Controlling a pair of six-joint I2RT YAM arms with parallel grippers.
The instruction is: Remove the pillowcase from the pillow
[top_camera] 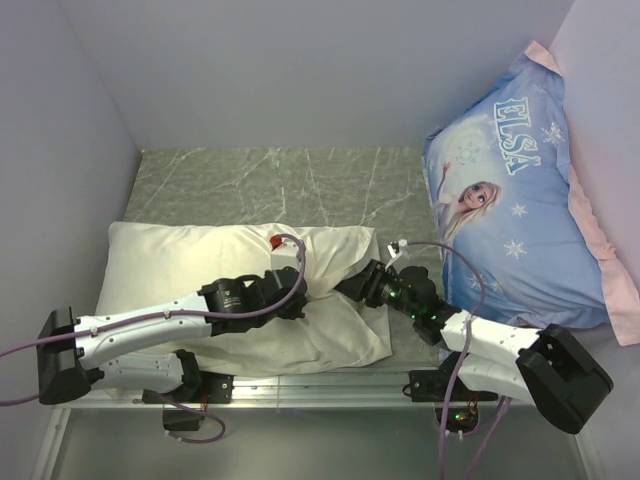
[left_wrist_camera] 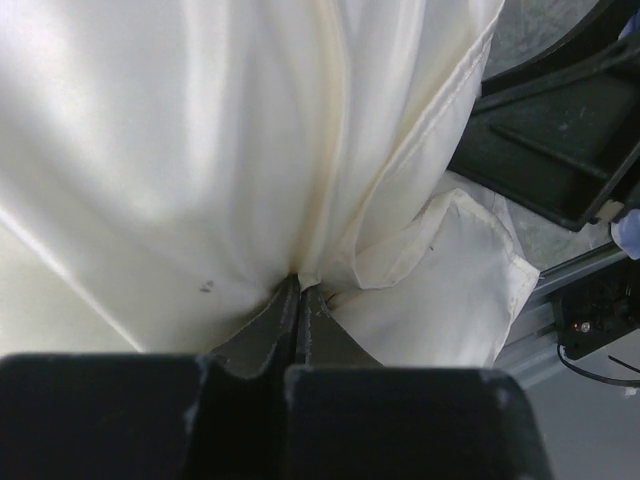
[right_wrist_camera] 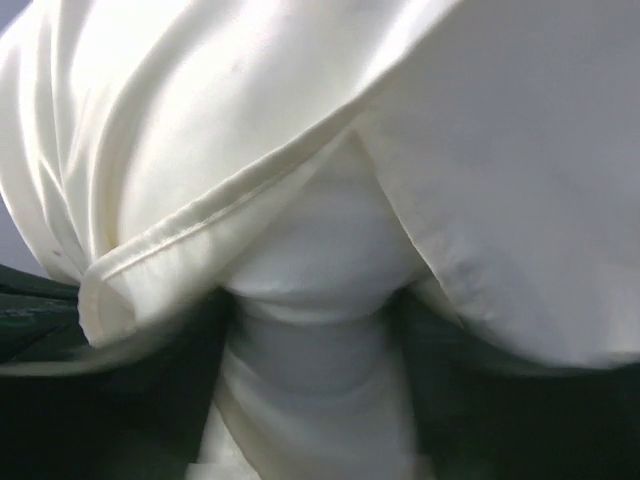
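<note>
Left hand (left_wrist_camera: 300, 292) clenched on pillowcase (left_wrist_camera: 200, 150) fold. Right hand (right_wrist_camera: 310, 380) spread astride pillow (right_wrist_camera: 320, 260) at case mouth; grip unclear. Pillow, still cased, lay on tabletop (top_camera: 280, 180). Looked mid-strip; next: right pins pillow, left draws case off.

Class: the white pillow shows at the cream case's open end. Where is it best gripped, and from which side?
Grip the bare white bulge of the pillow at the open mouth of the pillowcase, coming from the right end, along the pillow's length. The hem is folded back there, so that is the only place the pillow is exposed. The left gripper, shut on the case fabric, likely anchors it.
</note>
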